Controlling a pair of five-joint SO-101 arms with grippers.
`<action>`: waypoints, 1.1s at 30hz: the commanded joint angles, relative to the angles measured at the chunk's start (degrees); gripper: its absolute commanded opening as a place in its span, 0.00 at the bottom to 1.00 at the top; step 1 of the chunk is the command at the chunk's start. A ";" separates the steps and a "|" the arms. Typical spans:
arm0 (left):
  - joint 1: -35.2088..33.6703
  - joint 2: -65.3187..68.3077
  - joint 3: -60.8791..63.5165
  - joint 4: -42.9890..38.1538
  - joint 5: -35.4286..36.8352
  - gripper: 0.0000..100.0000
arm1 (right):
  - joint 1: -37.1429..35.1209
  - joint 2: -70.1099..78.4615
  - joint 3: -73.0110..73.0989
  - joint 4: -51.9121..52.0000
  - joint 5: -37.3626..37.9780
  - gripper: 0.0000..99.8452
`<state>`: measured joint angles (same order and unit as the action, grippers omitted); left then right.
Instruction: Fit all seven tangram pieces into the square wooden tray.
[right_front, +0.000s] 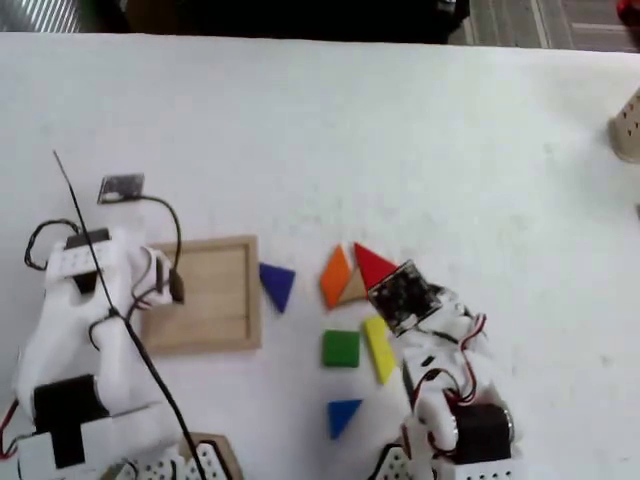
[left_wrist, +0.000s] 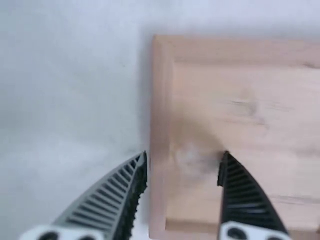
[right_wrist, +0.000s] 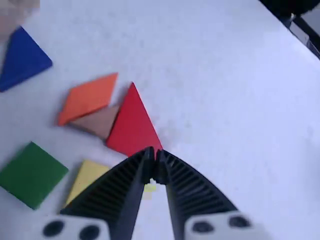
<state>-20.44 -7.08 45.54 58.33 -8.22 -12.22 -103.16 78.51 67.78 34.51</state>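
On table, tray: wooden tray (right_front: 203, 243) lies flat, left of the pieces.
Pieces: all seven lie outside it. First blue triangle (right_front: 277, 283) is nearest the tray; orange parallelogram (right_front: 336, 275), tan triangle (right_front: 353, 291) and red triangle (right_front: 372, 265) touch in a cluster; green square (right_front: 340, 348), yellow piece (right_front: 378, 348) and second blue triangle (right_front: 342, 415) lie nearer my bases.
Left claw (left_wrist: 182, 162): spread wide, straddling the tray's rim.
Right claw (right_wrist: 154, 157): pressed together, tips at the red triangle's corner.

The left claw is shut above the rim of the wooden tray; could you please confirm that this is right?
Not quite: the left claw is open, not shut, above the rim of the wooden tray, as the left wrist view shows.
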 joint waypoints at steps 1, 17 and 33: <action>1.10 5.32 -7.56 3.96 0.00 0.24 | -6.55 1.10 -1.14 -5.41 -4.75 0.07; -2.42 8.22 -10.81 2.55 0.26 0.15 | -22.46 22.64 5.98 -17.01 -13.01 0.11; -13.23 8.57 -10.81 0.53 0.35 0.03 | -22.37 12.35 9.58 -12.18 -9.76 0.11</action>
<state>-30.90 1.54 36.92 61.05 -8.31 -33.93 -88.57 88.26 55.21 22.81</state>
